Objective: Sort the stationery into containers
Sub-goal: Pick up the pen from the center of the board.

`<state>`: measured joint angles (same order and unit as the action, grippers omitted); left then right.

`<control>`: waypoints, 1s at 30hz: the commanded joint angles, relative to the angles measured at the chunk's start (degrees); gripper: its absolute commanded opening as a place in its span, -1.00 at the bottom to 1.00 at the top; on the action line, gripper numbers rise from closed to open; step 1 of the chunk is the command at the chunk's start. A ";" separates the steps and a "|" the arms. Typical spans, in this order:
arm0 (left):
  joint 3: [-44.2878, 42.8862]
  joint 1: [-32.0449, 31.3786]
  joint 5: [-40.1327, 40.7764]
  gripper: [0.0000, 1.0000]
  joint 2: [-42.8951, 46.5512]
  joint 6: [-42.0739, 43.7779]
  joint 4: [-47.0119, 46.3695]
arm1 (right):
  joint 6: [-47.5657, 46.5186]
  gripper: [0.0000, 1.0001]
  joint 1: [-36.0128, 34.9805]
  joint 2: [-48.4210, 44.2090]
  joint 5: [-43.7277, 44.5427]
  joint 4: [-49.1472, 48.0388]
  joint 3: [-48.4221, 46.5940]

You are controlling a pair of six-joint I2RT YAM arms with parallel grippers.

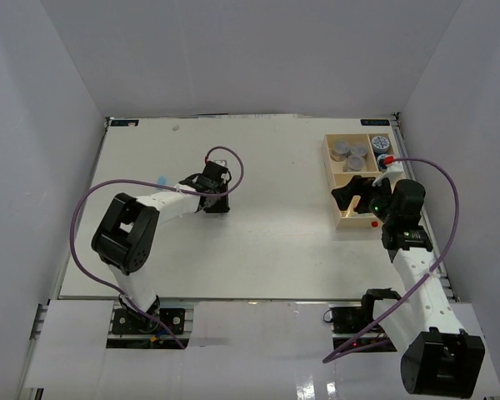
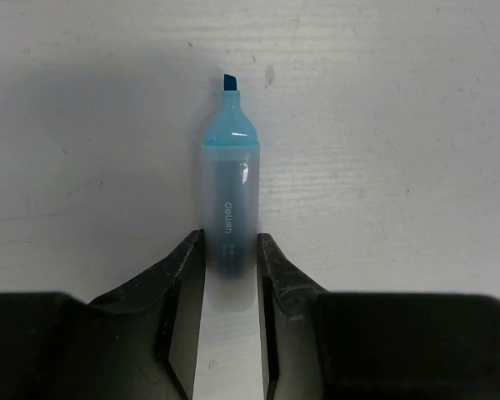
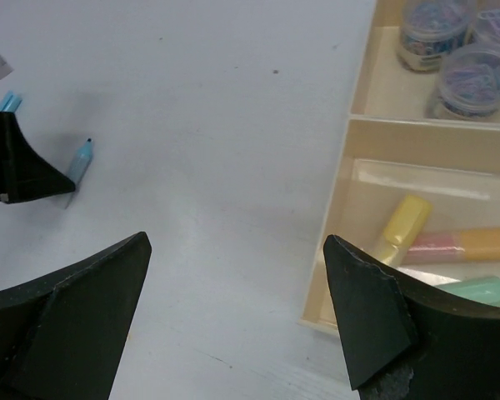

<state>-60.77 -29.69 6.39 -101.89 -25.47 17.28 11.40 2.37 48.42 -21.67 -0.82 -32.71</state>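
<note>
**Blue marker in my grip, tray mostly filled**

The wooden tray (image 3: 343, 218) already holds round tubs and pastel markers. My right fingers (image 3: 237, 321) hang open beside it. My left fingers (image 2: 231, 275) pinch the blue marker (image 2: 230, 200) on the table (image 1: 267, 250), not yet carried over.

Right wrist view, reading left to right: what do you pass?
Left tool on the blue highlighter → bare table → wooden tray wall → yellow marker → orange marker.
</note>
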 commanded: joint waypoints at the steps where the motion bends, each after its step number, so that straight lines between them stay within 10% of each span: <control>1: 1.53 -1.85 -1.56 -0.42 6.77 1.83 -1.89 | -3.05 0.81 -4.37 0.70 -4.17 0.73 -5.16; 30: 22.80 -3.35 -20.46 -0.60 46.25 18.44 -31.43 | 15.49 0.69 -43.77 21.61 5.85 -22.73 -20.20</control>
<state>-38.65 -32.77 -12.29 -58.08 -8.78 -10.44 25.56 -40.51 68.40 -18.72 -18.24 -49.82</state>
